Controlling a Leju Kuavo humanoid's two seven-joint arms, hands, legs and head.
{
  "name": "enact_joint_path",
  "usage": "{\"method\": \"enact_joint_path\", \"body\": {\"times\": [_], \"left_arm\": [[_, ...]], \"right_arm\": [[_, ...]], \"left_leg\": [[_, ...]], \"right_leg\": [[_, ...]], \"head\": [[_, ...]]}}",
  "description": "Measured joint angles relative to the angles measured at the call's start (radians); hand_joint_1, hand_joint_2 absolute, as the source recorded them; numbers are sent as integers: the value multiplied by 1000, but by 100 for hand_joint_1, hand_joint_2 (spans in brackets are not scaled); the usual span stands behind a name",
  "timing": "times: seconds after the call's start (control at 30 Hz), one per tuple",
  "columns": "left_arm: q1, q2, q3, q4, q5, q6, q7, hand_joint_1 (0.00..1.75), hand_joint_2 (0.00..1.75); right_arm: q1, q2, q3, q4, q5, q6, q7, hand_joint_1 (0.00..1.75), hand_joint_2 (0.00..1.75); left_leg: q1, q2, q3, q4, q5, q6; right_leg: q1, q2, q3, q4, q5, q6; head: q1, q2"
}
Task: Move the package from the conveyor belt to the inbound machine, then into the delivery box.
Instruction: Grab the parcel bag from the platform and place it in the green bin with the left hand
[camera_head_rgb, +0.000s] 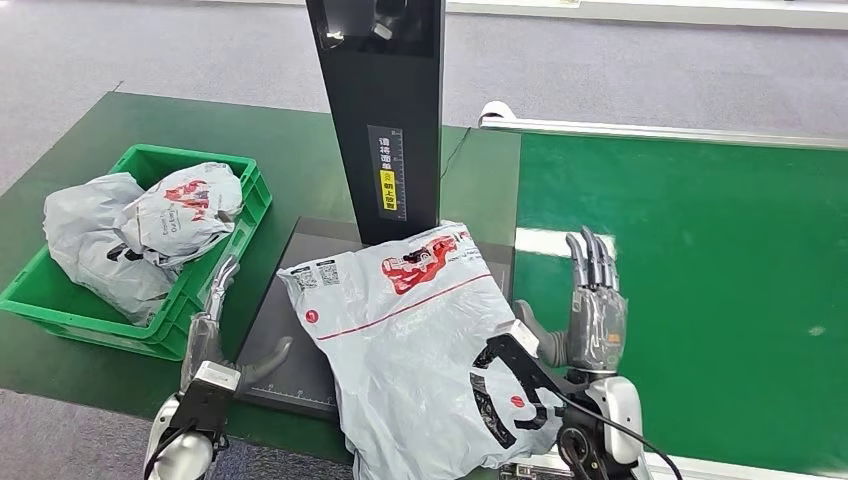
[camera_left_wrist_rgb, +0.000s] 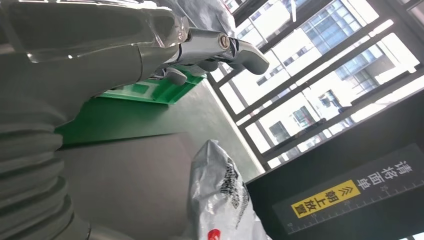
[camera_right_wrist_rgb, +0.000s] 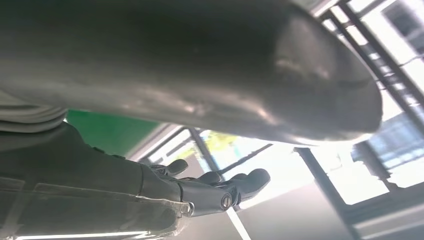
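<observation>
Your grey package (camera_head_rgb: 420, 350) lies on the inbound machine's dark platform (camera_head_rgb: 300, 330), at the foot of its black column. Left hand (camera_head_rgb: 215, 315) and right hand (camera_head_rgb: 595, 305) flank it, fingers straight and apart, holding nothing. Green delivery box (camera_head_rgb: 60, 300) sits left.

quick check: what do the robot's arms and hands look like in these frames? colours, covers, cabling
Both arms are silver-white shells with black joint brackets and black cables looped at the wrists. The left hand and right hand have grey bodies under a clear glossy plastic film, dark slim fingers and a thick grey thumb. The wrist views show a grey ribbed cuff and silver metal finger links with round screw heads.
</observation>
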Motion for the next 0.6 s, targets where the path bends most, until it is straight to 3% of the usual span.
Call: {"method": "enact_joint_path", "body": {"times": [0.47,0.6], "left_arm": [[41,-10,20,-67,-6,-11,13,0,175],[52,-12,26,-84,19,-74,27,0,175]], "right_arm": [[75,3,-92,-62,17,18,8,0,0],[100,9,-125,-75,12,21,9,0,0]], "left_leg": [[0,0,1,0,1,0],[0,0,1,0,1,0]], "right_leg": [[0,0,1,0,0,0],[0,0,0,0,0,0]], "head": [[0,0],[0,0]]}}
